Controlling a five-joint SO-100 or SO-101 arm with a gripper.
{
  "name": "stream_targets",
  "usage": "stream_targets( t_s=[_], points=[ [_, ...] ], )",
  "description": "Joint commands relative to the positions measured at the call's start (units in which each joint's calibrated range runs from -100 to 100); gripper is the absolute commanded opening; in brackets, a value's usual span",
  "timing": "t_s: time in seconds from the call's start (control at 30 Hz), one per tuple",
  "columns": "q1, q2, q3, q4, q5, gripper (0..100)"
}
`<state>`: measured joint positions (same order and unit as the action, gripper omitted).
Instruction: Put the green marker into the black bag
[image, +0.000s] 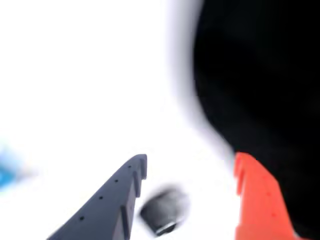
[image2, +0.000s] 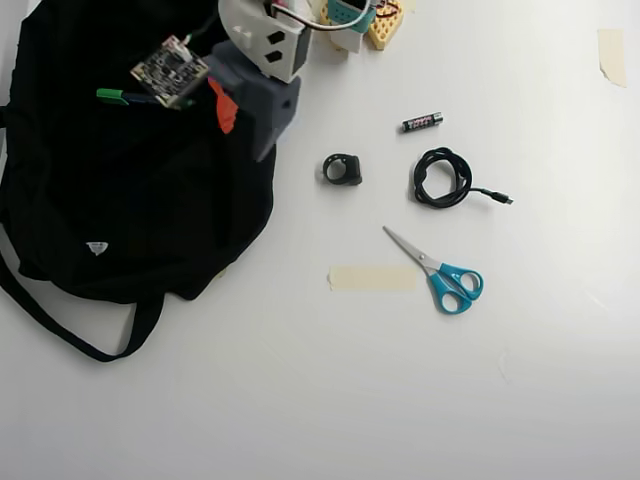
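The black bag (image2: 120, 200) fills the left of the overhead view and shows as a dark mass at the right of the wrist view (image: 260, 75). The green marker (image2: 112, 96) lies on the bag's upper part; only its green end and a bit of dark barrel show, the rest is under the wrist's circuit board. I cannot tell whether it is inside the bag or on top. My gripper (image2: 245, 138) hangs over the bag's right edge, open and empty, right of the marker. In the blurred wrist view the gripper (image: 191, 159) shows a grey finger and an orange one, wide apart.
On the white table right of the bag lie a small black ring-shaped part (image2: 342, 169), also blurred below the fingers (image: 165, 210), a battery (image2: 422, 122), a coiled black cable (image2: 442, 178), blue-handled scissors (image2: 440, 270) and a strip of tape (image2: 372, 278).
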<state>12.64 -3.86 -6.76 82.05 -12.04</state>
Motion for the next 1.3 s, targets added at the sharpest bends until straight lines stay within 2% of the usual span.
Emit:
stream_targets(
  t_s=[0.0,0.1,0.37,0.53,0.8,1.17,1.27],
  points=[
    [-11.6,-2.8,-2.0,0.2,0.3,23],
    [-16.5,-4.9,-1.5,0.3,0.3,19],
    [-19.9,-9.3,-0.9,1.9,-0.2,2],
    [-21.4,-13.7,2.7,2.7,-0.1,2],
    [-22.4,-25.9,17.9,-0.1,-0.3,2],
    [-21.8,-44.5,45.1,-6.6,3.7,2],
    [-21.9,-49.3,53.9,-10.5,6.5,3]
  ],
)
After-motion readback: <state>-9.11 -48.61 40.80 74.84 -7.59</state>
